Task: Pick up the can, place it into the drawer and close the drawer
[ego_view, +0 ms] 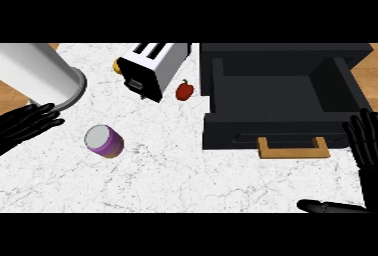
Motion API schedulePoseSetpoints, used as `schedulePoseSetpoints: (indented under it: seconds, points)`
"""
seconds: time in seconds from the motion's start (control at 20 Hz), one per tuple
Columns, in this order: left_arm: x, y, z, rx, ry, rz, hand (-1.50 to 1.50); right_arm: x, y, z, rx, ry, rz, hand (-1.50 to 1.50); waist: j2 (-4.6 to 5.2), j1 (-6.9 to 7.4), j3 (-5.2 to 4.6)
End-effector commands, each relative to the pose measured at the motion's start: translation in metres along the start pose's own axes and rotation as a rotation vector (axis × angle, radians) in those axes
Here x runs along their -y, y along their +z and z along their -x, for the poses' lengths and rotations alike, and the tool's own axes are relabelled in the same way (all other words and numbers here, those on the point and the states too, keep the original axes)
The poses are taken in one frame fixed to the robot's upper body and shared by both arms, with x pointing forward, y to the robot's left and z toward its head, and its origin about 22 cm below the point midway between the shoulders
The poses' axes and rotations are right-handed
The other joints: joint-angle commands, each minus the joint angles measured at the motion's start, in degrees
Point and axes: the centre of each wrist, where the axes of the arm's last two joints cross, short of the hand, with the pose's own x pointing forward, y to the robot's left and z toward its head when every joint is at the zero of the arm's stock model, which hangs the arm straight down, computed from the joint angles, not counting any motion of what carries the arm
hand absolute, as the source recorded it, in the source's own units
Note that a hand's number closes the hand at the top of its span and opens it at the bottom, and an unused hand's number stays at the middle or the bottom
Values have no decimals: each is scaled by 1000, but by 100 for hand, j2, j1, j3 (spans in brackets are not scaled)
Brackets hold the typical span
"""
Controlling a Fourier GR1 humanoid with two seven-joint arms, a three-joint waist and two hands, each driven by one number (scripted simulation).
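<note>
Purple can (104,141) stands just right of the open left robot hand (28,123), untouched.

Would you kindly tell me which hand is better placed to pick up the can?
The left hand: it is open beside the purple can, while the right hand is by the drawer's front-right corner.

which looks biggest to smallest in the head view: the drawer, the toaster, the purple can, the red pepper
1. drawer, open, by far the largest
2. toaster
3. purple can, standing upright
4. red pepper, the smallest

All four sit on the counter, so nearness to the camera hardly affects the order.
</note>
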Motion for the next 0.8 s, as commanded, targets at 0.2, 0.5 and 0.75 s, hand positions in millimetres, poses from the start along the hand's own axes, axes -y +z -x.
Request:
schedulePoseSetpoints:
  seconds: [0.2, 0.5, 0.75]
  points:
    - [-16, -12, 29, -33, 11, 19, -150, 4, 13, 13, -18, 22, 5, -150, 0, -2, -2]
    - [-5, -16, 44, -61, 14, 8, -150, 11, 3, 4, 4, 16, -9, -150, -2, 21, -2]
    - [-23, -19, 60, -63, 31, 19, -150, 5, 13, 17, -11, 16, -12, -150, 8, -7, -4]
